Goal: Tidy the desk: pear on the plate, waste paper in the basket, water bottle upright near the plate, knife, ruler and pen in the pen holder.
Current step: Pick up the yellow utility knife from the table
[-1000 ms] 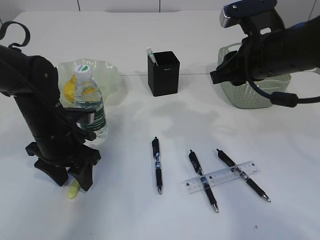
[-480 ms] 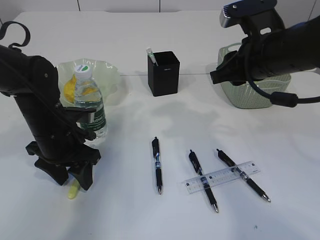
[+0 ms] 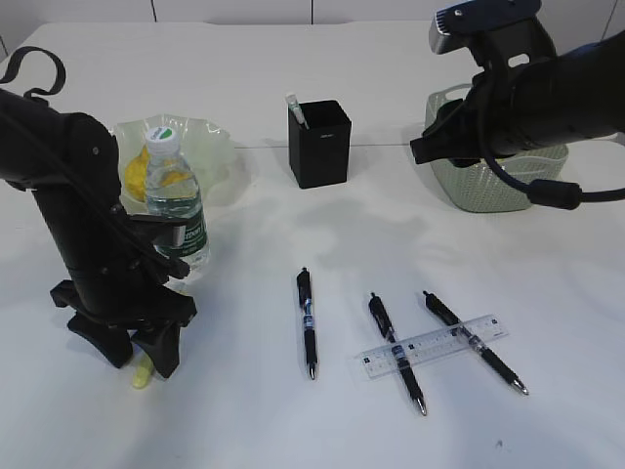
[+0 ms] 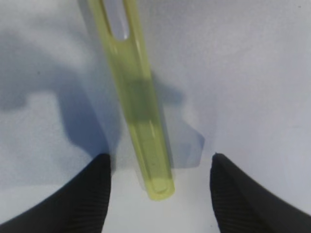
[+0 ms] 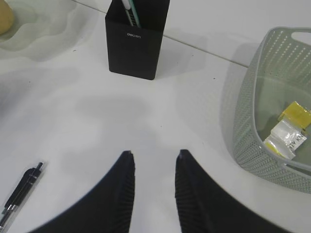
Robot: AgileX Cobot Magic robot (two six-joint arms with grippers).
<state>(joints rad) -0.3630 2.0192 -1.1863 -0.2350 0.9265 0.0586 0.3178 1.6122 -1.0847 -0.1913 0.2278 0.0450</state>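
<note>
A yellow-green translucent knife (image 4: 141, 111) lies on the white table; only parts of it show in the exterior view. My left gripper (image 4: 160, 160) is open, low over the table, with one jaw on each side of the knife's end and neither touching it; it also shows in the exterior view (image 3: 140, 358). My right gripper (image 5: 154, 154) is open and empty, in the air to the right of the black pen holder (image 5: 137, 41). Three black pens (image 3: 309, 322) (image 3: 396, 354) (image 3: 476, 342) and a clear ruler (image 3: 433, 346) lie at the front. A yellow pear (image 3: 132, 174) sits on the pale plate (image 3: 213, 147).
A water bottle (image 3: 176, 200) stands upright beside the plate, close to my left arm. The green basket (image 5: 252, 126) at the right holds waste paper (image 5: 291, 128). The pen holder (image 3: 319, 144) holds a white and green item. The ruler lies across two pens.
My left arm has shifted slightly over the knife. The right arm and the objects have not moved.
</note>
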